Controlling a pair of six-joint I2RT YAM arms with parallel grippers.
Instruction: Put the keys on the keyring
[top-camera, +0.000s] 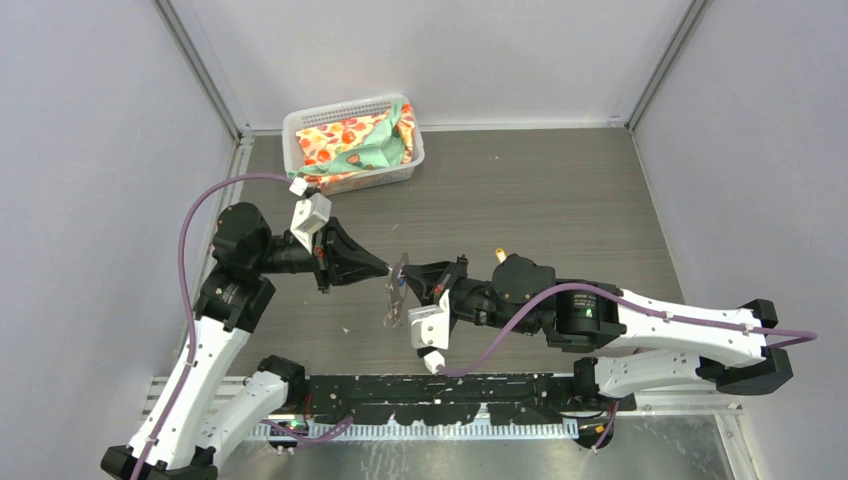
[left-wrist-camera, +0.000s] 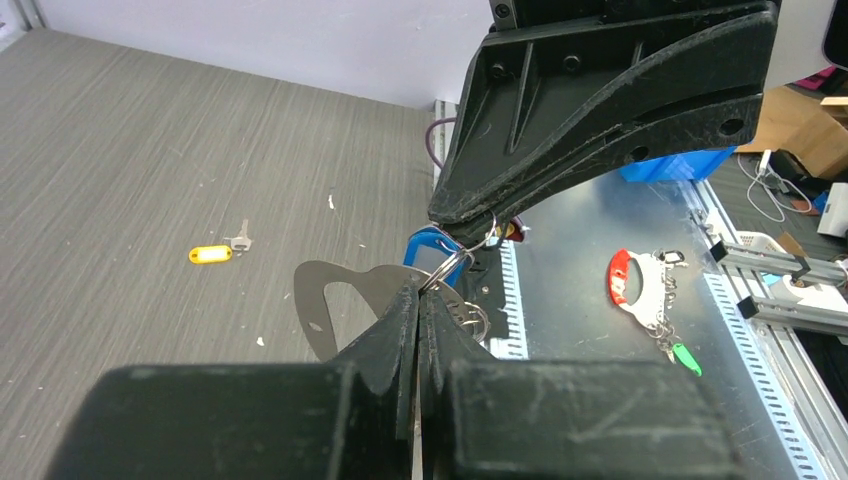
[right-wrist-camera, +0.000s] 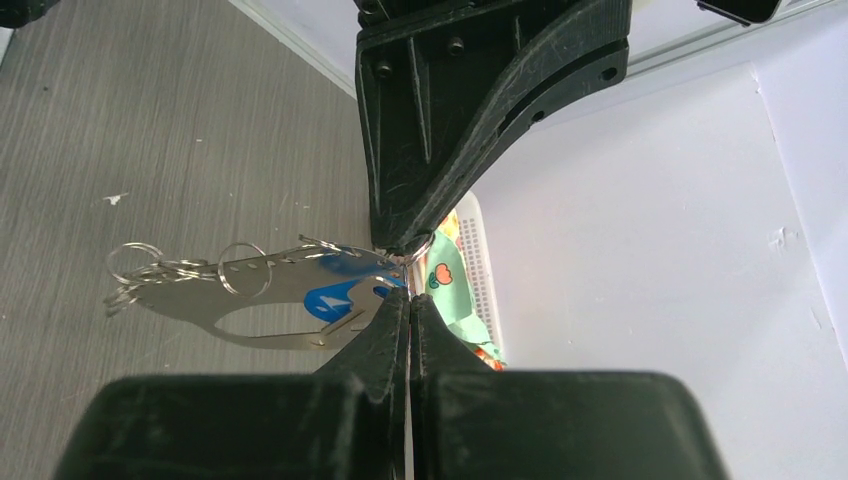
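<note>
Both pincers are pinched fully shut and meet tip to tip above the counter (top-camera: 560, 200). The left pincer (top-camera: 386, 268) grips a wire loop (left-wrist-camera: 450, 268) at one end of the keyring (right-wrist-camera: 290, 285). The right pincer (top-camera: 410, 269) bites at the same spot, beside the blue key (right-wrist-camera: 335, 298), though we cannot tell just what it holds.

The keyring hangs off that shared pinch. Its long axis runs away from the tips, back towards the arms' bases, and the blue key lies flat against it right at the tips. We judge that this key is on or nearly on.

The coming move turns on the yellow key (left-wrist-camera: 210, 254). It lies loose on the counter, well apart from both pincers and just beyond the right arm's wrist, so the right pincer is the nearer. It lies crosswise to the left pincer's line.

Beyond the left pincer a white basket (top-camera: 340, 108) holds a patterned cloth (top-camera: 360, 140); we see no keys in it.
</note>
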